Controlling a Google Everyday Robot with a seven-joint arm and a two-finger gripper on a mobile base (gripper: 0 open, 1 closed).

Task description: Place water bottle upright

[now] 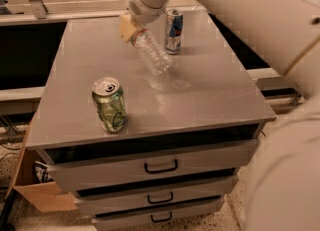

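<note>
Over cabinet top (220, 90), gripper (133, 30) fingers (125, 24) pinch tilted water bottle (152, 55) by neck; green can (110, 106), blue-silver can (173, 31) lettering unreadable.

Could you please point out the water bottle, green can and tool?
water bottle (154, 55), camera view, on its ribbed body.
green can (110, 109), camera view, on its side.
tool (131, 27), camera view, tan tip gripping the bottle's upper end.
</note>
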